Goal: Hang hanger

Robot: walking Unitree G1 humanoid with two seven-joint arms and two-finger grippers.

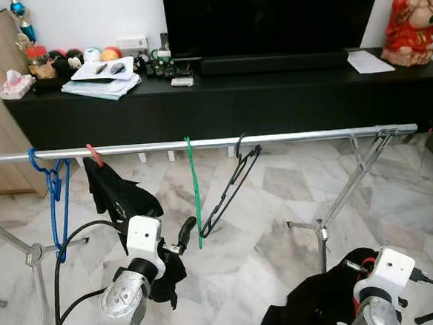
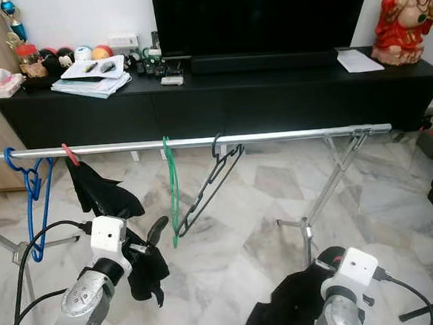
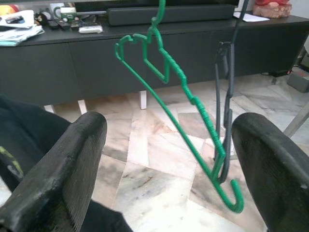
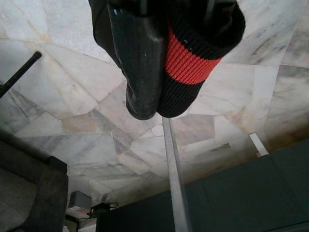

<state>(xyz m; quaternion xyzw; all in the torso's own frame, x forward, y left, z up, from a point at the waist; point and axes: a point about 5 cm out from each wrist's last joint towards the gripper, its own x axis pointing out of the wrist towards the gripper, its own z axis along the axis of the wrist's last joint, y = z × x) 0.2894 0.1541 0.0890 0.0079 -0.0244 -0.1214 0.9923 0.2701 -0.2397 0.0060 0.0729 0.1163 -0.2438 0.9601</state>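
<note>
left gripper point(image 3: 169, 159) is spreading wide beside thin green plastic hanger point(image 1: 196, 201); light, stiff, slippery, so gripping its ribbed shoulder seems best.

right gripper point(image 4: 145, 67) is clamping black red-striped cloth point(image 4: 193, 53).

I can't read any text, label, brand or number in these views. The papers point(image 1: 101, 80) on the black TV cabinet point(image 1: 227, 102), at about eleven o'clock from me, carry print too small and blurred to make out, and so does the white sheet point(image 1: 369, 62) at about one o'clock. The tissue box point(image 1: 16, 85) at the cabinet's far left end shows a pattern but no letters I can tell. The white wrist housings of my arms bear no legible marking.
</note>
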